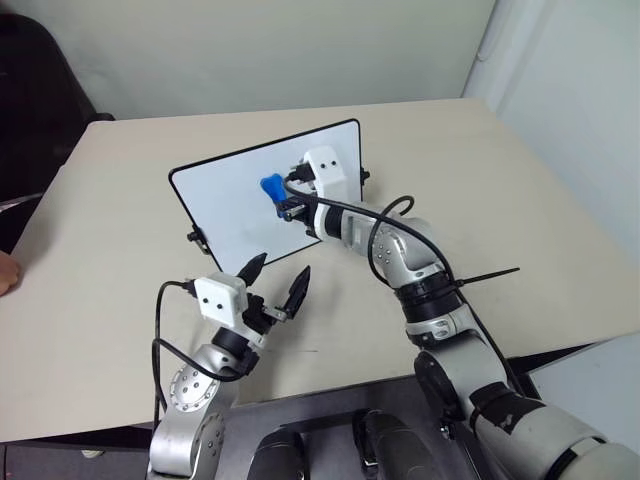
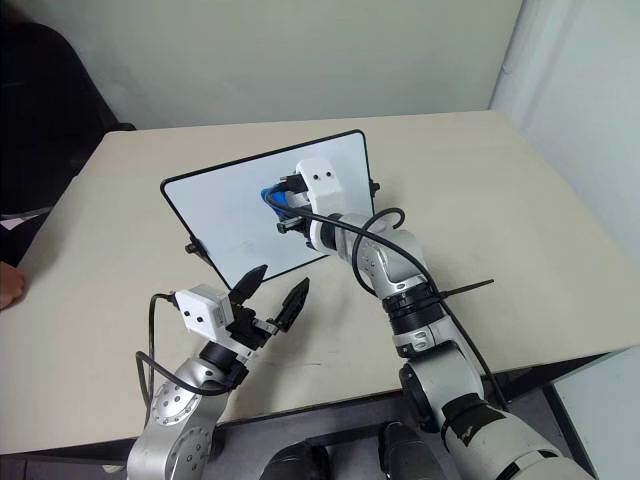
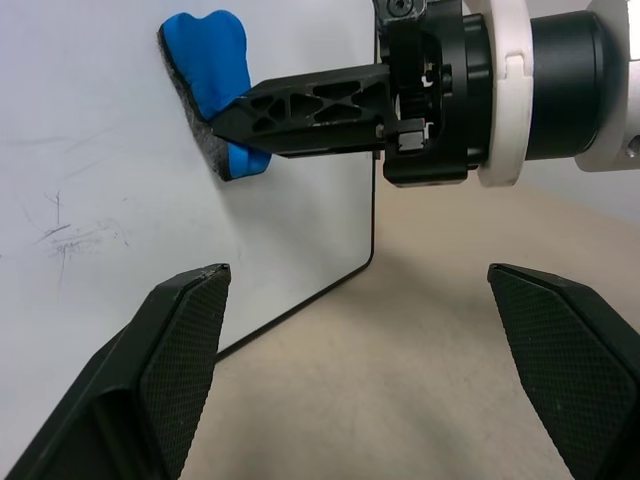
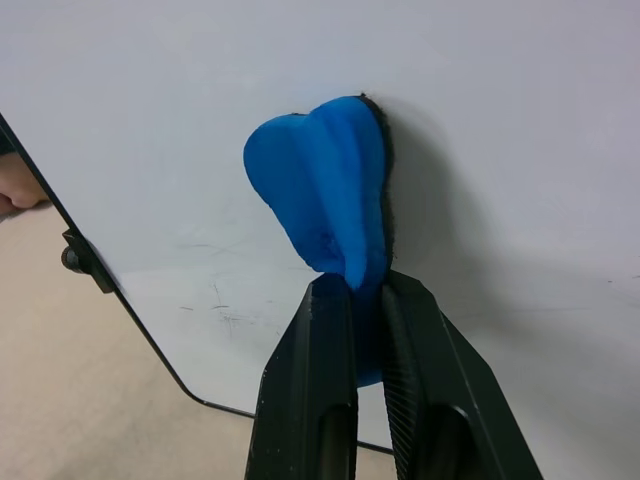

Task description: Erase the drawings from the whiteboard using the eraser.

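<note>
Over on the left, the left claw point(image 1: 277, 279) hovers above the beige worktop point(image 1: 110, 300), its two black fingers point(image 3: 180, 340) spread wide with nothing between them. It sits just short of the whiteboard's near edge, pointing toward the board. Looking along those fingers, there's the lower rounded corner of the whiteboard point(image 1: 230, 210) straight ahead, with bare worktop under the gap.

Moving right, the whiteboard stands propped at a tilt on the worktop, thin black frame all round, a small black knob point(image 4: 72, 258) on its side edge. Faint grey smudges point(image 3: 70, 235) mark the white surface ahead of the left claw, off to the side of the eraser; no clear blue scribble can be made out from here.

And there's the action: the right claw point(image 4: 365, 300) is clamped narrow on the eraser point(image 4: 325, 195), fingers pinching the lower end of that chunky blue piece. The eraser's dark felt face is pressed flat against the board, out beyond the right claw's fingertips, in the board's upper middle area. From the head views, the right claw reaches across from the right, wrist angled over the board's right portion, with the blue eraser poking out just past its tips.

At the far left edge of the worktop, a person's hand point(image 1: 5, 272) peeks in, well away from both claws.
</note>
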Available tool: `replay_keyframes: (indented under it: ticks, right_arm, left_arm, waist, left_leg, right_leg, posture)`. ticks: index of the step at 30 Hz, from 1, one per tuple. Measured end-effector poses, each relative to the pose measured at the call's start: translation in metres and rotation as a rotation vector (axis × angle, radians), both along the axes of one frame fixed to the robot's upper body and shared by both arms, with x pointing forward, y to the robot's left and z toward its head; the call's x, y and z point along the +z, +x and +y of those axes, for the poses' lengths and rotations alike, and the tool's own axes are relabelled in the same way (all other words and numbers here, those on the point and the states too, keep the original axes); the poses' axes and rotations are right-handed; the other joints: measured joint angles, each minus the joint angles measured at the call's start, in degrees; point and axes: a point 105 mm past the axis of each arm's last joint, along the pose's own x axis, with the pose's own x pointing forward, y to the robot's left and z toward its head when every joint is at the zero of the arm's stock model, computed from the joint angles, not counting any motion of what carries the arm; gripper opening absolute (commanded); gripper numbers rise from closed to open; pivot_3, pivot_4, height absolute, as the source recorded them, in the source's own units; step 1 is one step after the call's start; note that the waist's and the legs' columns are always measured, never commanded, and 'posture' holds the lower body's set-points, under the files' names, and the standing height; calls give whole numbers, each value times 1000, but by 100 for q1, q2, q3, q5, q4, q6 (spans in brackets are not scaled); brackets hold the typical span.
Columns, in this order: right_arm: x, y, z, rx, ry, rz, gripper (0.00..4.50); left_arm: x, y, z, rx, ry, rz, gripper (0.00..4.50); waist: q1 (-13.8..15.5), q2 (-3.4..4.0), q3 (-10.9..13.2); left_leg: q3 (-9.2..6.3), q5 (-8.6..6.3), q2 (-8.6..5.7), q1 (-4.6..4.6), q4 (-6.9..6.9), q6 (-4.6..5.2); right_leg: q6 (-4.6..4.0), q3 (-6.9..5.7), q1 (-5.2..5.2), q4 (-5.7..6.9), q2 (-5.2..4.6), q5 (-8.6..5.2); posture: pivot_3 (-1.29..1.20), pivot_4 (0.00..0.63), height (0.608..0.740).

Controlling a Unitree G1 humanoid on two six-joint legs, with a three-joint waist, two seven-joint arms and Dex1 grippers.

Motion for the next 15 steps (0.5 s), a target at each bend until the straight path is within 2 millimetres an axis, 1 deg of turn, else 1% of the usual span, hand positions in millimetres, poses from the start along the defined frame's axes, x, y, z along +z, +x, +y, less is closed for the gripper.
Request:
replay_keyframes:
  ticks: [4,10,15]
  right_arm:
    - [-7,9,-19,-65,5,26,118]
    - [-31,23,-61,-216,5,96,118]
    - [-43,23,-87,-290,-6,132,118]
  left_arm:
    - [0,0,0,-1,0,-1,4500]
    - [2,1,-1,-5,1,-6,4500]
    - [4,2,-3,-14,1,-18,4500]
  waist:
    - [34,-2,-1]
    - [55,-2,-1]
    - [55,-3,-1]
  left_leg:
    - [0,2,0,2,12,3]
    - [0,2,0,1,35,4]
    - [0,0,0,1,26,3]
  right_leg:
    - [-1,1,2,0,0,3]
    - [0,3,18,-1,-1,13]
    - [5,2,13,0,-1,13]
  posture:
    - [0,150,735]
    - [0,150,735]
    - [0,150,735]
